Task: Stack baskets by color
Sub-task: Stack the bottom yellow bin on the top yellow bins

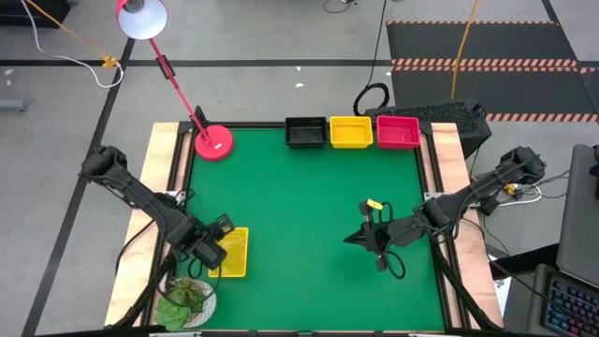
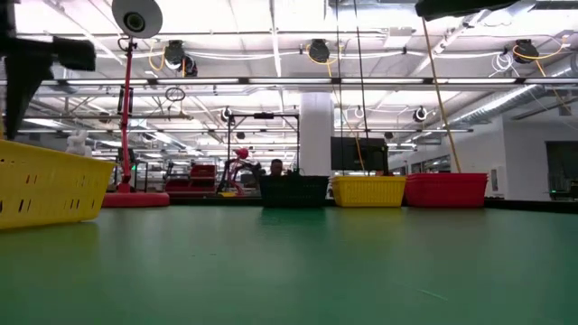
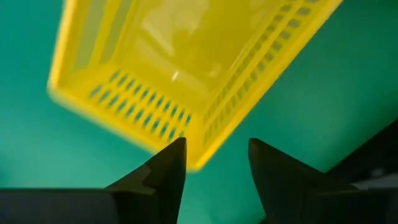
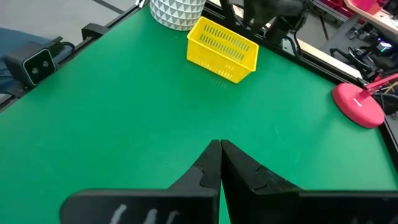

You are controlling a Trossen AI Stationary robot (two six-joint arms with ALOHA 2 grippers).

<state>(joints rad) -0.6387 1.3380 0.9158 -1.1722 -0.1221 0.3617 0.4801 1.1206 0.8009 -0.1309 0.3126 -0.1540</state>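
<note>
A black basket (image 1: 306,132), a yellow basket (image 1: 351,132) and a red-pink basket (image 1: 398,132) stand in a row at the table's far edge. Another yellow basket (image 1: 232,253) rests flat on the green mat at the near left, also seen in the right wrist view (image 4: 222,48). My left gripper (image 3: 216,149) hovers open above that basket's left side, pointing down. One corner of the basket (image 3: 196,155) lies below the gap between the fingers, which do not touch it. My right gripper (image 1: 360,237) hangs shut over the middle of the mat, holding nothing.
A pink lamp base (image 1: 214,142) stands at the far left corner, its arm reaching beyond the table. A potted plant (image 1: 187,301) in a white pot sits at the near left corner, close to the yellow basket. The mat's middle (image 1: 299,206) is bare.
</note>
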